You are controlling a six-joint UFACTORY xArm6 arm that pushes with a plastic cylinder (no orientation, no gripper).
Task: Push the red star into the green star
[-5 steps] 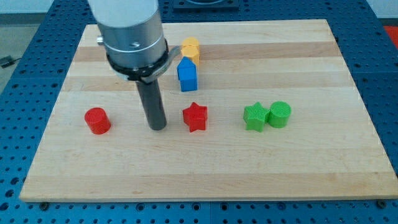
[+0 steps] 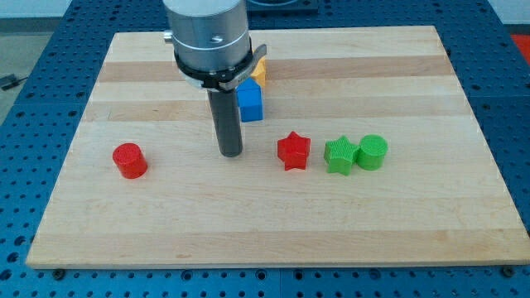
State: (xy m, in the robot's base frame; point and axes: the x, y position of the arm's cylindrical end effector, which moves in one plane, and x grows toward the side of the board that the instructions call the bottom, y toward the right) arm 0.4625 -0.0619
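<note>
Red star point(image 2: 293, 151) lying flat, without a discernible long axis, just left of the green star point(image 2: 339, 155), a narrow gap between; jawless rod tip point(image 2: 230, 153) stands apart to its left.

Red star point(image 2: 293, 151): small 5-pt block, lying flat on the wood board, approx centre, slightly to view's right. It sits just left of green star point(image 2: 339, 155), near but w/ a thin gap, not touching. Green star: same shape and approx same size, flat, on the same row, its right side touching or nearly touching another block. Both upright on their bases, pts outward. My tip point(image 2: 230, 153) sits left of red star, apart from it, roughly level w/ it.
</note>
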